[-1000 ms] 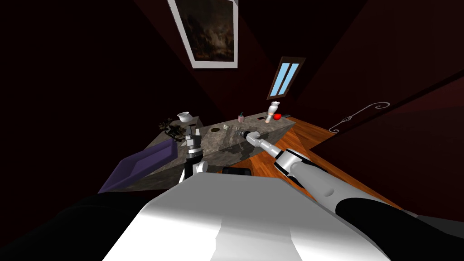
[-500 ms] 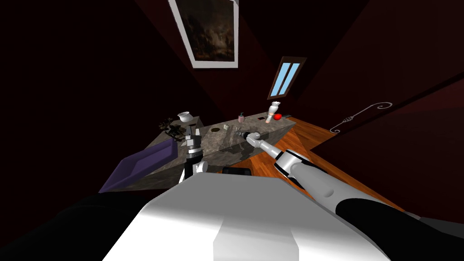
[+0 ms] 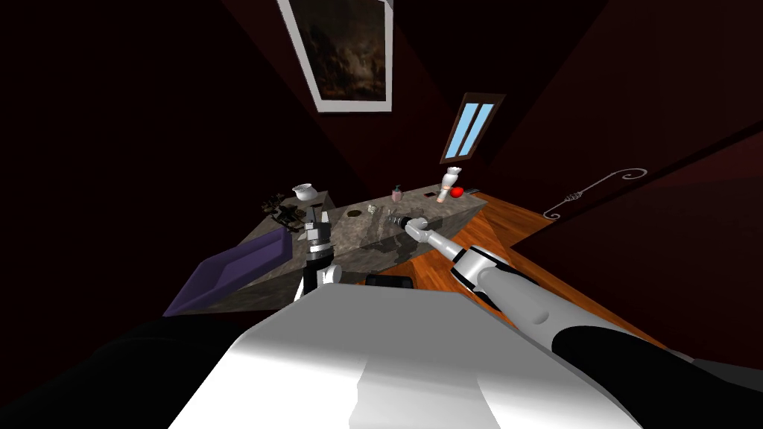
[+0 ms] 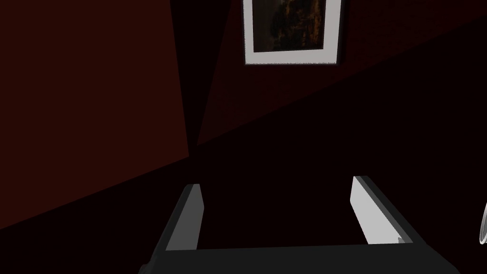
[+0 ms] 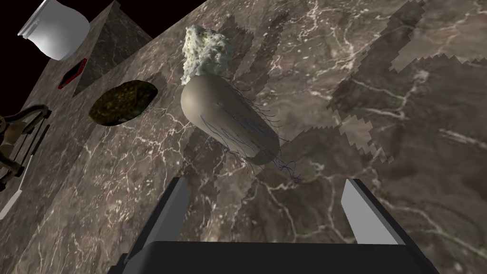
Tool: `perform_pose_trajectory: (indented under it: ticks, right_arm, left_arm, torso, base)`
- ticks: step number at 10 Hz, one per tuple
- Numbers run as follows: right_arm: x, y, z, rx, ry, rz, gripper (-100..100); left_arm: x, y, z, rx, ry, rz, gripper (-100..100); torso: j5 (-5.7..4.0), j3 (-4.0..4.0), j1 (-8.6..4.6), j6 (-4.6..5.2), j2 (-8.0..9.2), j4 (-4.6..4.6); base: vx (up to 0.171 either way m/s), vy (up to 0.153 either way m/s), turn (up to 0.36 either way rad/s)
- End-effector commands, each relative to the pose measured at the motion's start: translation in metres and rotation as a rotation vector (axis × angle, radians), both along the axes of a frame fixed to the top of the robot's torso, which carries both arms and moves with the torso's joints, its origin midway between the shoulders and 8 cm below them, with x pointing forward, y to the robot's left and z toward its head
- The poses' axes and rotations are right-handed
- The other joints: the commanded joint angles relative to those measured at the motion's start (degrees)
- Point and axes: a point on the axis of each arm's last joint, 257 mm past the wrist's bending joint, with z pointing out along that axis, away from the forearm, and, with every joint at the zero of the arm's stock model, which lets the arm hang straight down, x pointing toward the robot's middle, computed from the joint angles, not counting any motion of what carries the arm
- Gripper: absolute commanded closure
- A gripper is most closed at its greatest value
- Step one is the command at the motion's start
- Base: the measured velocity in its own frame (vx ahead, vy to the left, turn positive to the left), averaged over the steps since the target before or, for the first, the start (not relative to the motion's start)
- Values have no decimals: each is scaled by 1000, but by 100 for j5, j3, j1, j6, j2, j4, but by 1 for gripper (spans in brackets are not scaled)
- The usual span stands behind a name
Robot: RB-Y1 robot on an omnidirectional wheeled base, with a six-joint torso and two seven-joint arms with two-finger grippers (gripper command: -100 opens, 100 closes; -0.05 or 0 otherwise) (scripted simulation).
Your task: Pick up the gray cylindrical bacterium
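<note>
The bacterium point(image 5: 228, 119) is a grey-beige capsule with thin dark hairs, lying on the marbled stone counter point(image 5: 380, 95). My right gripper point(image 5: 266, 185) is open and hovers just short of the capsule's near end, which lies roughly centred. Nothing is between the fingers. In the head view the right gripper point(image 3: 400, 220) reaches over the middle of the counter point(image 3: 350, 238). My left gripper point(image 3: 317, 216) is raised upright near the counter's left part, and in its wrist view it point(image 4: 277, 185) is open and holds nothing.
A white lumpy piece point(image 5: 207, 50) touches the capsule's far end, and a dark olive disc point(image 5: 122, 102) lies beside it. A white bowl point(image 5: 57, 28) stands further off. A purple tray point(image 3: 231, 272) sits at the counter's left, with a white vase point(image 3: 449, 182) and a red object point(image 3: 456, 192) at the far end.
</note>
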Motion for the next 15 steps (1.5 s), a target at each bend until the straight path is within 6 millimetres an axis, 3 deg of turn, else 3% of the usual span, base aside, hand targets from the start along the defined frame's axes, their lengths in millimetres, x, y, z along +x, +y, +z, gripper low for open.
perform_pose_trajectory:
  ticks: [1,3,8,12,13,15]
  right_arm:
    - [17,1,18,137,20,-79,-100]
    - [27,-5,35,261,49,-144,-100]
    - [23,3,38,482,207,-225,-100]
    - [21,4,35,512,231,-235,-100]
    - [21,4,35,511,229,-236,100]
    - [21,4,35,510,228,-234,100]
  left_arm:
    - [0,0,0,0,0,0,0]
    - [0,0,0,0,0,0,0]
    - [0,0,0,0,0,0,0]
    - [0,0,0,0,0,0,0]
    - [0,0,0,0,0,0,0]
    - [0,0,0,0,0,0,0]
  torso:
    - [0,0,0,0,0,0]
    - [-2,6,-12,1,10,3]
    - [0,0,1,0,0,0]
    - [3,-12,21,-3,-25,-3]
    - [3,-8,12,-3,-14,-2]
    - [-2,-1,1,0,-2,0]
  base:
    - [-20,-28,214]
    - [-25,-32,49]
    - [-1,1,-5]
    - [29,20,15]
    - [0,0,0]
    - [0,0,0]
